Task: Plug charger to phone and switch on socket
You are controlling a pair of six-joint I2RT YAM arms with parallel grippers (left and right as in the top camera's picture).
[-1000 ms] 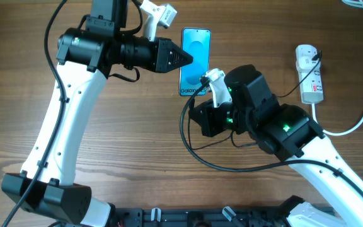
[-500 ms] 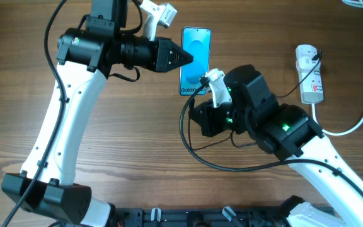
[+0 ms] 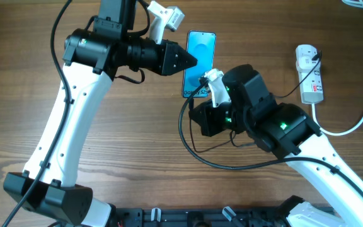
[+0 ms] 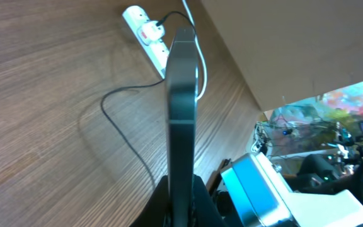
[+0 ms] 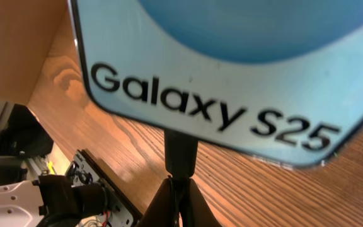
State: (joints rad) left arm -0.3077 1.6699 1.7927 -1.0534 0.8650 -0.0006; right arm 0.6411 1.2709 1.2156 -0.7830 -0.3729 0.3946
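Note:
The phone (image 3: 204, 47) has a teal-blue screen and is held off the table, edge-on in the left wrist view (image 4: 181, 107). My left gripper (image 3: 192, 61) is shut on its side (image 4: 180, 205). My right gripper (image 3: 198, 101) is shut on the charger's black connector tip (image 5: 181, 153), which meets the phone's lower edge (image 5: 232, 69) under the "Galaxy S25" text. The thin black charger cable (image 3: 197, 153) curls from there towards the white socket (image 3: 310, 77), which lies at the right. The socket also shows in the left wrist view (image 4: 145, 31).
A thick white cord (image 3: 357, 123) runs from the socket to the table's right edge. A white plug (image 3: 307, 54) sits in the socket's far end. Both arm bases stand along the front edge (image 3: 43, 195).
My left arm has shifted a little to the right, carrying the phone with it. The right arm stays at the phone's lower edge.

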